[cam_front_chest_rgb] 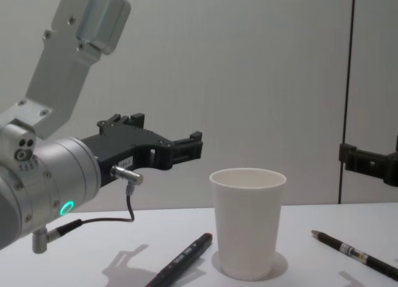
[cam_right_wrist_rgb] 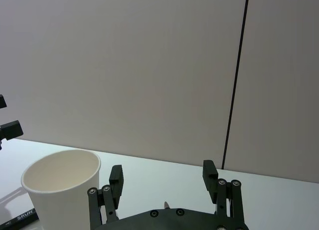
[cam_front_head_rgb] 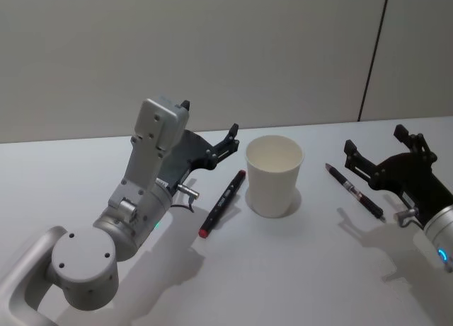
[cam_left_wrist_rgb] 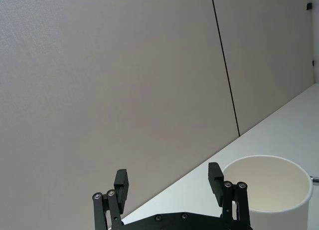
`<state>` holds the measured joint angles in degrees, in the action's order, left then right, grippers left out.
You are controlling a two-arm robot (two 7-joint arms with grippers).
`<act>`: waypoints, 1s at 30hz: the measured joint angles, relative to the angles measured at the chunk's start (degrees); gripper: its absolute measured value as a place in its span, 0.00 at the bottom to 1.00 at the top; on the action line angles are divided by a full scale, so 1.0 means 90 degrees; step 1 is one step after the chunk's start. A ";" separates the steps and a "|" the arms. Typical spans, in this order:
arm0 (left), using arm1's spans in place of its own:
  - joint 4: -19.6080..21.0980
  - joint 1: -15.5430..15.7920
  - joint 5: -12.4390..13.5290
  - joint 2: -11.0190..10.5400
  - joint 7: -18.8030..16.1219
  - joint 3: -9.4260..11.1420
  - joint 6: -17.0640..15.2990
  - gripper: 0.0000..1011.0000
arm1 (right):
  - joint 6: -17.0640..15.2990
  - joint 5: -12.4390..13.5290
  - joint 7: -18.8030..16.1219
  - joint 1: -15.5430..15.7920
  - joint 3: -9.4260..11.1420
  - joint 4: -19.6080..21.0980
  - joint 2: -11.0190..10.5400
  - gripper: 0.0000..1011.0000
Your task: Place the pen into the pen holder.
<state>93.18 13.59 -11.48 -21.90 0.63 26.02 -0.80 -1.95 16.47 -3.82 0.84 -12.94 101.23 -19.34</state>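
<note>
Two grippers, jaws on each spread wide, nothing between them. Left gripper (cam_front_head_rgb: 209, 119) (cam_left_wrist_rgb: 168, 175) (cam_front_chest_rgb: 168, 134): raised above the table (cam_front_head_rgb: 283, 276), left of the pen holder (cam_front_head_rgb: 272, 174) (cam_left_wrist_rgb: 269, 190) (cam_right_wrist_rgb: 60, 190) (cam_front_chest_rgb: 247, 218), black fingers aimed toward the cup's rim, near it but apart. Right gripper (cam_front_head_rgb: 376, 141) (cam_right_wrist_rgb: 163, 171) (cam_front_chest_rgb: 367, 162): raised off the table on the right side, well clear of the cup, well above the slim pen (cam_front_head_rgb: 354, 191) (cam_front_chest_rgb: 354, 254). Pen holder: plain white paper cup, tapered, rolled rim, upright near the table's middle between the two grippers, mouth facing up. Black marker (cam_front_head_rgb: 223, 202) (cam_right_wrist_rgb: 20, 220) (cam_front_chest_rgb: 183, 259): flat on the table just left of the cup, set diagonally, far end near the cup's base, red tip at the end nearer the robot. Slim pen: dark barrel, flat on the table right of the cup and apart from it, set diagonally. Grey panelled wall (cam_front_head_rgb: 212, 50) behind, one dark vertical seam to the right.
</note>
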 joint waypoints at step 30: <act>0.0000 0.0000 0.0000 0.0000 0.0000 0.0000 0.0000 0.99 | 0.0000 0.0000 0.0000 0.0000 0.0000 0.0000 0.0000 0.99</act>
<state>93.18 13.59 -11.48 -21.89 0.62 26.02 -0.80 -1.95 16.46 -3.82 0.84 -12.94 101.23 -19.34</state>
